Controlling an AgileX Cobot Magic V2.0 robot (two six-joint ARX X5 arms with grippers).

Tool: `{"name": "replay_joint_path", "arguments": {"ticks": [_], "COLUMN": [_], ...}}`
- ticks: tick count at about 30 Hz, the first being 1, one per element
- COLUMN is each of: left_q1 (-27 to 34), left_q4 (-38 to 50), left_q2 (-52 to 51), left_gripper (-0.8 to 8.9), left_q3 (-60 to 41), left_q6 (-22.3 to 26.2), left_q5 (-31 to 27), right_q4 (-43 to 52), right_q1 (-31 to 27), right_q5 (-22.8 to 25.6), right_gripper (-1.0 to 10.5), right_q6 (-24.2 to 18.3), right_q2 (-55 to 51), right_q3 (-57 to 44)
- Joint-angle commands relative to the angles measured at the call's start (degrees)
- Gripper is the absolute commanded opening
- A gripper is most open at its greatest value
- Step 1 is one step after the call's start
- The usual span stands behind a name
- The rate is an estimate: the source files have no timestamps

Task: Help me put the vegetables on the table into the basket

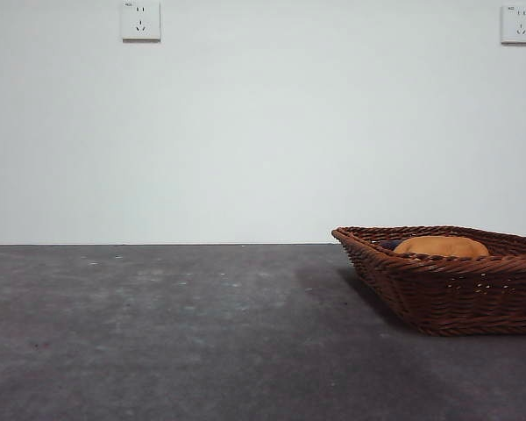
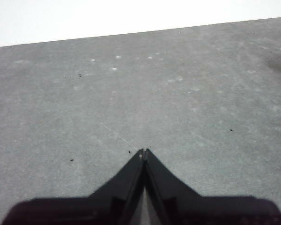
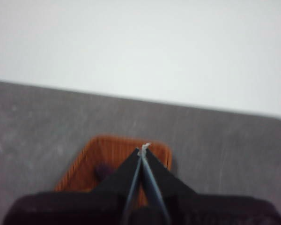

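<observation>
Fingers [image 3: 143,152] closed — potato [image 1: 441,246] in basket [image 1: 456,298]

Woven wicker basket [image 1: 456,294], matte mottled table [image 1: 175,333]

Closed right pincer [image 3: 143,151] above basket [image 3: 91,159]

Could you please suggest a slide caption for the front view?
Wicker basket at the table's right edge, holding an orange potato beside a dark vegetable; neither arm in view.
</observation>
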Motion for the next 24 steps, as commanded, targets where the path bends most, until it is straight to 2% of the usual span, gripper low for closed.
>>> {"name": "replay_joint_path", "arguments": {"ticks": [1, 6, 12, 17, 24], "left_q1": [0.20, 0.20, 0.20, 0.20, 0.20], "left_q4": [0.39, 0.39, 0.39, 0.39, 0.44], "left_q2": [0.02, 0.02, 0.02, 0.02, 0.59], "left_gripper": [-0.04, -0.04, -0.04, -0.04, -0.04], "left_q3": [-0.61, -0.61, -0.61, -0.61, -0.61], "left_q6": [-0.24, -0.26, -0.24, -0.24, -0.24], "left_q5": [0.00, 0.00, 0.00, 0.00, 0.00], "right_q4": [1.92, 2.95, 2.93, 3.10, 5.09], "right_q1": [-0.07, -0.07, -0.07, -0.04, -0.02], "right_q5": [0.24, 0.22, 0.22, 0.22, 0.24], "right_gripper": [0.0, 0.0, 0.0, 0.0, 0.0], "right_q6": [1.53, 1.55, 1.55, 3.02, 3.04], "right_q2": [-3.32, -8.96, -14.29, -16.57, -16.57], "right_q3": [-8.46, -18.75, -26.38, -31.10, -31.85]}}
